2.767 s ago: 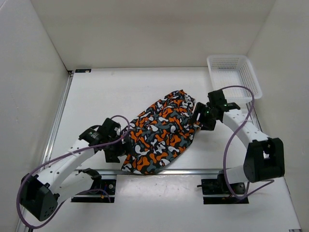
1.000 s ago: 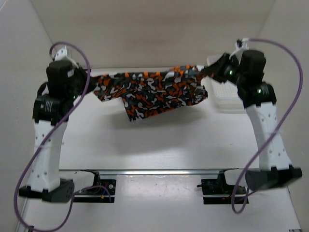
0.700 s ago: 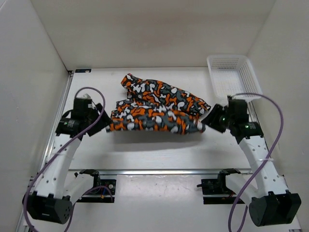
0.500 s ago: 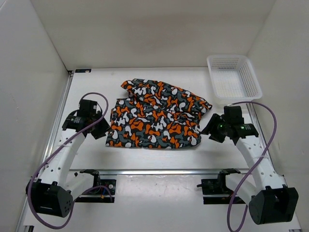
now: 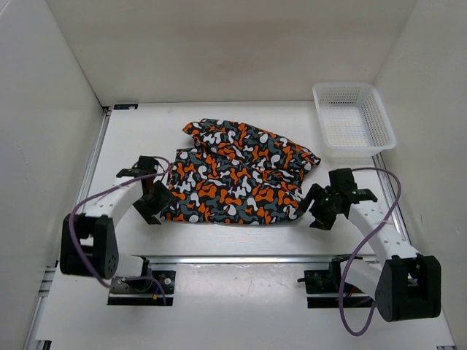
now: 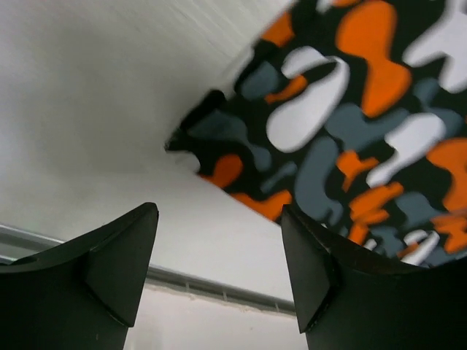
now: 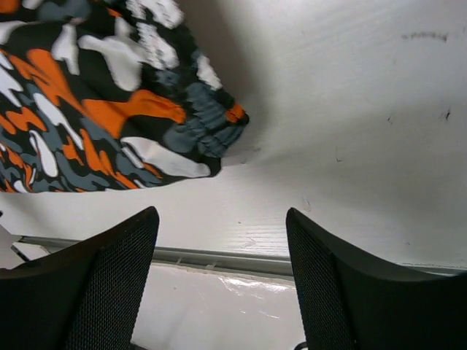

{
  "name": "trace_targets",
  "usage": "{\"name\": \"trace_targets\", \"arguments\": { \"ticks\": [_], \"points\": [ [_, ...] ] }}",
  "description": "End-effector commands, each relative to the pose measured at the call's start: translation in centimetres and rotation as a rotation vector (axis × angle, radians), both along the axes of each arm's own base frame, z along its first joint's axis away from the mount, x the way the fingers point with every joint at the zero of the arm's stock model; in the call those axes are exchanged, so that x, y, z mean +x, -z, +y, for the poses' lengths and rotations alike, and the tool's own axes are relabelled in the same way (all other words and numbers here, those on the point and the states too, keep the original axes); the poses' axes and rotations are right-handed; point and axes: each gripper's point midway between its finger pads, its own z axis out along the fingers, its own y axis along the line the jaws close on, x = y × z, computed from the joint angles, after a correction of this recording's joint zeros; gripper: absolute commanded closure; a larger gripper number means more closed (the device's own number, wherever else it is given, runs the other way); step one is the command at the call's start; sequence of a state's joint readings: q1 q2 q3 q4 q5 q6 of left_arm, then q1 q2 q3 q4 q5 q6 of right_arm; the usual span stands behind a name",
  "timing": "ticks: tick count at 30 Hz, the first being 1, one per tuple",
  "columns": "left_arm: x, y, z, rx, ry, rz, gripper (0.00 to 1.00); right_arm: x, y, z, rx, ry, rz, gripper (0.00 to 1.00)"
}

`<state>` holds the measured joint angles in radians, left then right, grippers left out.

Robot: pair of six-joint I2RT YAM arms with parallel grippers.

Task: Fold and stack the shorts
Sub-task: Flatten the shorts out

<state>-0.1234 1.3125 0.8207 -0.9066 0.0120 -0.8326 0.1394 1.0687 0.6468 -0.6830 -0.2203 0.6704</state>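
Observation:
The camouflage shorts [image 5: 237, 175] lie spread on the white table, orange, grey, black and white. My left gripper [image 5: 155, 200] is open and empty at their near left corner, which shows in the left wrist view [image 6: 350, 138]. My right gripper [image 5: 315, 204] is open and empty just right of their near right corner, whose gathered edge shows in the right wrist view [image 7: 146, 109]. Neither gripper touches the fabric.
A white mesh basket [image 5: 354, 117] stands at the back right corner. A metal rail [image 5: 241, 257] runs along the table's near edge and shows in both wrist views. White walls close the left, back and right sides.
Both arms lifted the shorts, stretched them in the air, and laid them flat. Since half a second ago both grippers, already open, have moved down toward the near corners.

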Motion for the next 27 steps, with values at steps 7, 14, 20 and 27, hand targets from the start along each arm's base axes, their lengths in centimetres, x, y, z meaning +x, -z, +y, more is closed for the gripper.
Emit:
{"name": "trace_targets", "arguments": {
  "ticks": [7, 14, 20, 27],
  "points": [
    [3.9, 2.7, 0.2, 0.003, -0.033, 0.030, 0.56, 3.8, 1.2, 1.4, 0.082, 0.046, -0.110, 0.33],
    [6.0, 2.4, 0.1, 0.008, -0.005, 0.017, 0.90, 8.3, 1.6, 2.0, 0.073, 0.007, -0.116, 0.97],
    [9.7, -5.0, -0.3, -0.026, 0.011, -0.164, 0.90, 13.9, -8.2, 0.2, -0.071, -0.005, -0.318, 1.00],
    [9.5, -14.2, 0.7, 0.021, 0.037, -0.325, 0.90, 12.2, -15.8, -2.1, -0.201, -0.047, -0.410, 1.00]
  ]
}}
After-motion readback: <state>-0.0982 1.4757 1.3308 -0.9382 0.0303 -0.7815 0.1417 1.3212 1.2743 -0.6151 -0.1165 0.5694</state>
